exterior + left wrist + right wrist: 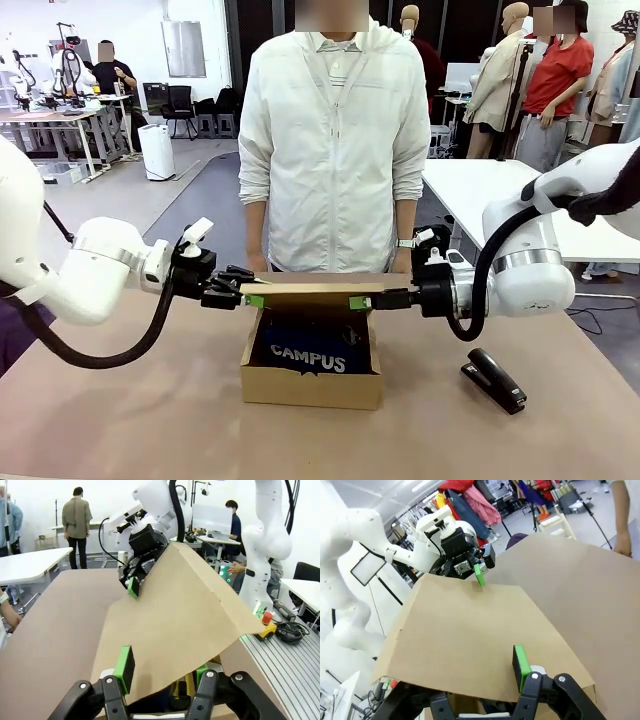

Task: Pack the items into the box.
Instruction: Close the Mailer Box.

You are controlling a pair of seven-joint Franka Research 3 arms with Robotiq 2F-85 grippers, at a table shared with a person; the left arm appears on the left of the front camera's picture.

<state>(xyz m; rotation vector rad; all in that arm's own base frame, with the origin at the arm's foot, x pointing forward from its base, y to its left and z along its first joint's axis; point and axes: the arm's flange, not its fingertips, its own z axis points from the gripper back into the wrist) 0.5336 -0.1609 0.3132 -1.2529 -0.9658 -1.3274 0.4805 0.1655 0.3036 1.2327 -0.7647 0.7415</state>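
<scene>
Robotics lab, open-plan: other white tables [60,118] w/ robot rigs and ppl working at them in the bkgd, office chairs [180,105], bare grey floor. A red e-stop button [266,617] sits on the alu-profile bench edge, w/ cables [292,630] beside it.

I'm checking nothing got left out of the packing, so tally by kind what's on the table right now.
Cardboard box, its lid flap held tilted up by both robot arms: 1
Navy CAMPUS pouch, inside the box: 1
Black stapler, on the table beside the box: 1
Black-and-yellow item, inside the box: 1
Total visible: 4
</scene>
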